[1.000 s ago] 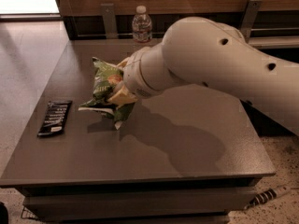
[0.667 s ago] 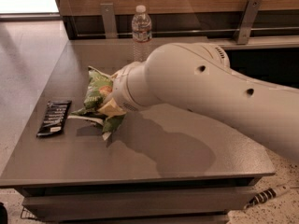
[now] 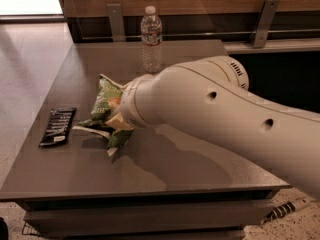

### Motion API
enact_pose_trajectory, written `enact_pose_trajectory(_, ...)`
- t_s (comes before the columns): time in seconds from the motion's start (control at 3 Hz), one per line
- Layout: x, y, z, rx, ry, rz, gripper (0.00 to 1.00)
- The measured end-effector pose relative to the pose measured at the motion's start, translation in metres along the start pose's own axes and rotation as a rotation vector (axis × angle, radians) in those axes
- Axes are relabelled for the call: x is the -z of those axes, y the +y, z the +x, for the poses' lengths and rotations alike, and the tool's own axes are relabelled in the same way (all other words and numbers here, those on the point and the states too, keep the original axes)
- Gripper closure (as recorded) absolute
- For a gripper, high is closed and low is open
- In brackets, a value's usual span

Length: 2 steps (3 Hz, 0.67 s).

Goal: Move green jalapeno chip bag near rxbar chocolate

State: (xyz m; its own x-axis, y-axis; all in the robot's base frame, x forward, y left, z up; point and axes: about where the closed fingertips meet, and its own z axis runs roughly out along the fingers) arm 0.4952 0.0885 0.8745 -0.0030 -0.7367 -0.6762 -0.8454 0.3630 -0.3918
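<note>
The green jalapeno chip bag [image 3: 106, 103] is crumpled at the end of my arm, over the left half of the grey table [image 3: 200, 174]. My gripper [image 3: 117, 122] is mostly hidden behind the white wrist and is opening to let go of the bag, which hangs just above the tabletop with its lower corner near the surface. The rxbar chocolate [image 3: 58, 126] is a flat black wrapper with white text, lying near the table's left edge. It sits a short way left of the bag, not touching it.
A clear plastic water bottle [image 3: 151, 39] stands upright at the back of the table, behind the arm. A wooden wall panel with metal brackets runs along the back. The table's left edge is close to the bar.
My arm has moved left and slightly toward the front with the bag in the gripper. The bag is now closer to the black bar. The bottle and bar have not moved.
</note>
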Motion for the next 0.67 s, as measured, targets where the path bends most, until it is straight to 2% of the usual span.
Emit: enact_pose_trajectory(0.67,0.0025,0.0007,-0.0038,0.009,-0.002,0.004,0.05)
